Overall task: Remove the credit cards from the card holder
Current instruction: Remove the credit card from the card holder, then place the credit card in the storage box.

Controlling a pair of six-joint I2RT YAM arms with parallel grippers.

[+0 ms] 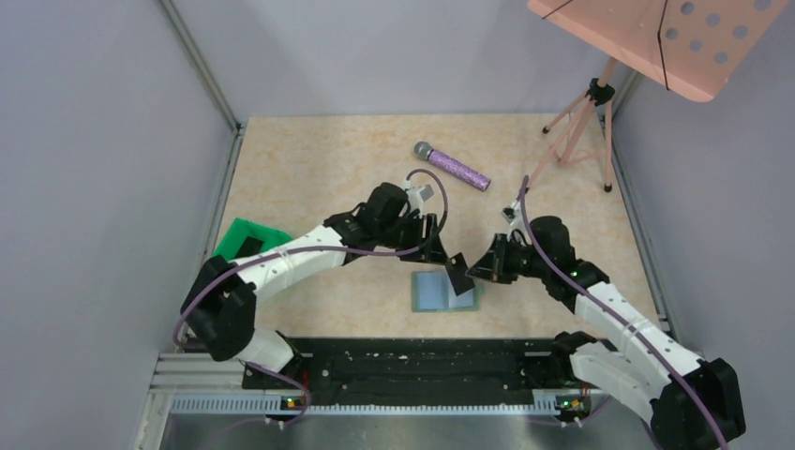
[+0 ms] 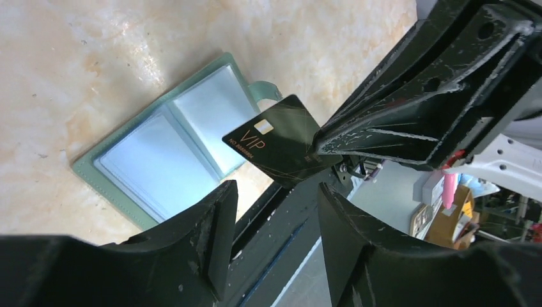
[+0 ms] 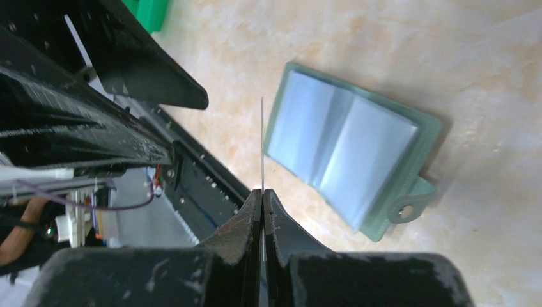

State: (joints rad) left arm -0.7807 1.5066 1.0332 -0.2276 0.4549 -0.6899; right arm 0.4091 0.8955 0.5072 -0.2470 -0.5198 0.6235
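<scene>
Evidently one credit card [image 2: 278, 144] was out of the card holder [image 2: 160, 150] at the time of inspection. It was a black card marked VIP, held in the air over one side of the holder and clear of its pockets. The right gripper [image 3: 263, 192] was pressed together on one edge of that card, which showed edge-on as a thin line in the right wrist view. The left gripper [image 2: 276, 188] stood spread with nothing between its fingers. It was close beside the card and not touching it, as far as could be seen. The card holder lay open and flat on the table [image 1: 309, 169], in front of the arm bases, both pale blue-grey panels facing up. No dark card showed in either panel; whether another sat tucked deeper in a pocket could not be told.

Judgement: extraction of this card was complete, but the card was not yet set down. Remaining work: hand it over to the left gripper, then check the pockets for any further cards.
</scene>
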